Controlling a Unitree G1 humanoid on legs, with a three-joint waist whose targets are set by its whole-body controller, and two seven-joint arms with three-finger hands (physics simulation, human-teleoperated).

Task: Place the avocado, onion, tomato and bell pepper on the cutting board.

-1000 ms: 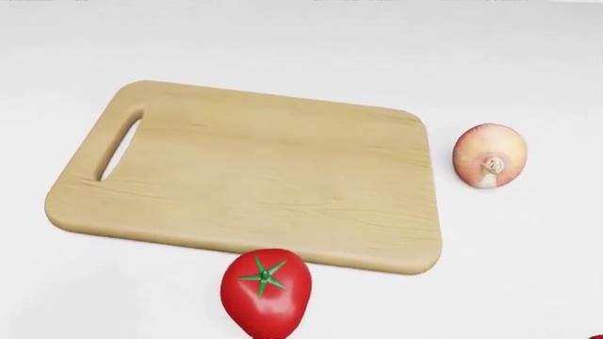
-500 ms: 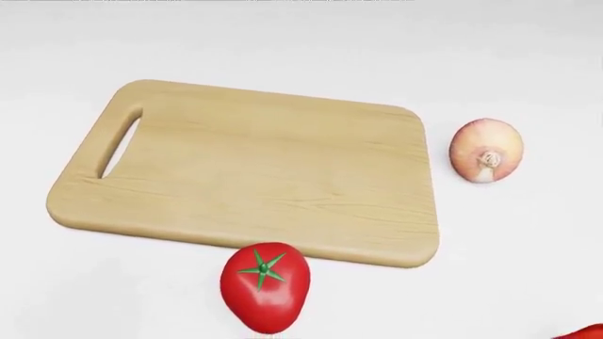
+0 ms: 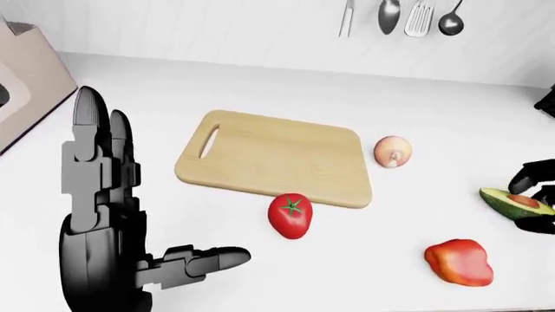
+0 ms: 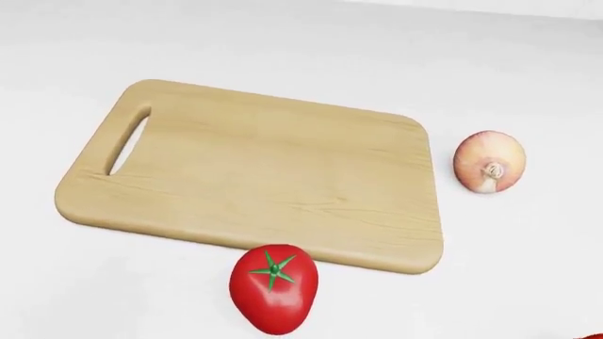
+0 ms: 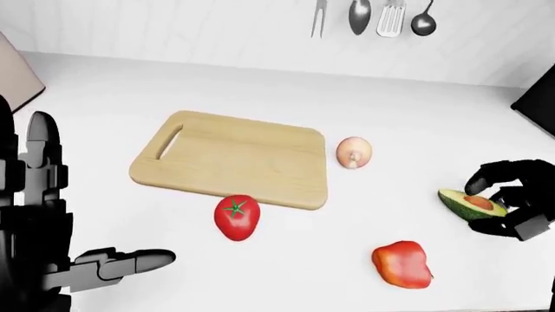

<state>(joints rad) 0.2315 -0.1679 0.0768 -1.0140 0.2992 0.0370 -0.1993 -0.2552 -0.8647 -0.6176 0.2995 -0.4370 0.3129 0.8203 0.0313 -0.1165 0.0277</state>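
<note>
The wooden cutting board (image 4: 254,169) lies bare in the middle of the white counter. A red tomato (image 4: 273,288) stands just below its lower edge. The onion (image 4: 489,161) rests off its right edge, apart from it. The red bell pepper (image 5: 401,264) lies at the lower right. At the right edge, my right hand (image 5: 501,203) is curled round the right end of the halved avocado (image 5: 466,205), low over the counter. My left hand (image 3: 161,188) stands at the lower left with fingers straight up and thumb out, holding nothing.
Several utensils (image 3: 399,16) hang on the white wall at the top. A beige box-like object (image 3: 26,71) stands at the left edge of the left-eye view. A dark object (image 5: 539,104) cuts into the right edge of the right-eye view.
The whole head view shifts a little: board, tomato and onion now sit slightly lower and to the right, so the camera has moved. No hand shows in that view.
</note>
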